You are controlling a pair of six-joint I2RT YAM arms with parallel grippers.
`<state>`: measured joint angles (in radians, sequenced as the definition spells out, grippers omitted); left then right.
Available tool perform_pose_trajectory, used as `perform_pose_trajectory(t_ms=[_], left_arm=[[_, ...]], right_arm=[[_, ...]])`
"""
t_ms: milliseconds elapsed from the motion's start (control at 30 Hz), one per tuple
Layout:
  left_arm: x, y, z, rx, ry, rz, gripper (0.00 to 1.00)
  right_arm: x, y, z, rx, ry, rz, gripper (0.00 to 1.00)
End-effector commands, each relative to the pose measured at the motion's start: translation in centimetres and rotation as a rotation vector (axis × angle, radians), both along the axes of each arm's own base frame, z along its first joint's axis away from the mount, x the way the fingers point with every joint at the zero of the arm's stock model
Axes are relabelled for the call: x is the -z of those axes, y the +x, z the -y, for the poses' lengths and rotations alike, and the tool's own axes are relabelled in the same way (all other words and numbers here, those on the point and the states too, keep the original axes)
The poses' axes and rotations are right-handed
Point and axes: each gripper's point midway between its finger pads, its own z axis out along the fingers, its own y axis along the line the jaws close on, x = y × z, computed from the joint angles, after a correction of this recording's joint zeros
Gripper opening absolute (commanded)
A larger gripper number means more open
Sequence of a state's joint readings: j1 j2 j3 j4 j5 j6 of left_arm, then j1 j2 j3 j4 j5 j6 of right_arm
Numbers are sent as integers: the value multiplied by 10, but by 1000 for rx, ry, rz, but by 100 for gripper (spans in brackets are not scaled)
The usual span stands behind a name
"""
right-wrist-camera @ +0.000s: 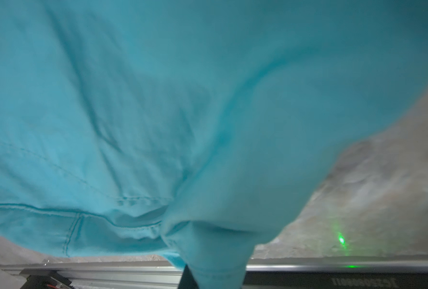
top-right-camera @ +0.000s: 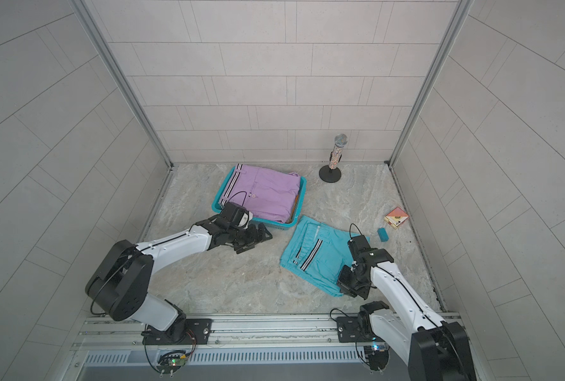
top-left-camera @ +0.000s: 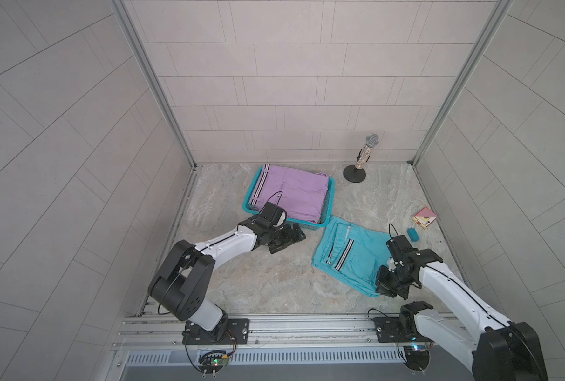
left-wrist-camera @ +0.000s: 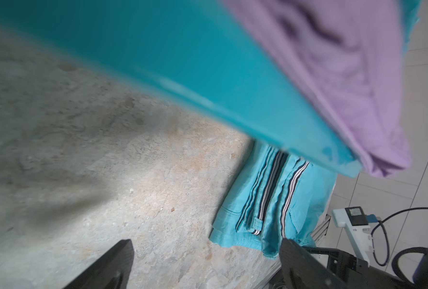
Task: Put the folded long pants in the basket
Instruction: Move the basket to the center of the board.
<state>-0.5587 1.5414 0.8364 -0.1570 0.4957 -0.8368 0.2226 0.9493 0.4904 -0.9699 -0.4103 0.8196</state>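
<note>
Right pincer (top-left-camera: 384,287) is clamped on the near corner of the turquoise pants (top-left-camera: 350,254), which lie on the desk (top-left-camera: 258,280) at the basket's (top-left-camera: 332,185) 4 o'clock, probably for a one-piece lift. Left pincer (top-left-camera: 289,239) is wide, empty, at its 6 o'clock. Lilac pants (top-left-camera: 294,191) already inside.

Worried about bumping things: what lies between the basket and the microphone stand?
Nothing stands there. Only a bare strip of stone tabletop separates the basket from the microphone stand, as both top views show.
</note>
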Motion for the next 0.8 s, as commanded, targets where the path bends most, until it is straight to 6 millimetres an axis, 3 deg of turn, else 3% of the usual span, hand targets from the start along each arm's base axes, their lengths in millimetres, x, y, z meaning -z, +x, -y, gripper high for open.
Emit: perform_pose_trajectory(t_ms=[0,167,300,600,767], left_arm=[[28,-24,-6,-2,11,-71,98],[53,-40,-15,4,29,-105,99],[66,-48,-11,30,24,-130,99],[74,-69,8,104,14,-124,99],[86,-84,7,144,59,-138,99]], right_arm=[[1,-17,-19,-43,33,-38,0],[8,-33,-33,-132,14,-42,0],[13,-42,-37,-156,17,-39,0],[10,-41,-65,-228,66,11,0],[13,-42,-79,-303,46,7,0]])
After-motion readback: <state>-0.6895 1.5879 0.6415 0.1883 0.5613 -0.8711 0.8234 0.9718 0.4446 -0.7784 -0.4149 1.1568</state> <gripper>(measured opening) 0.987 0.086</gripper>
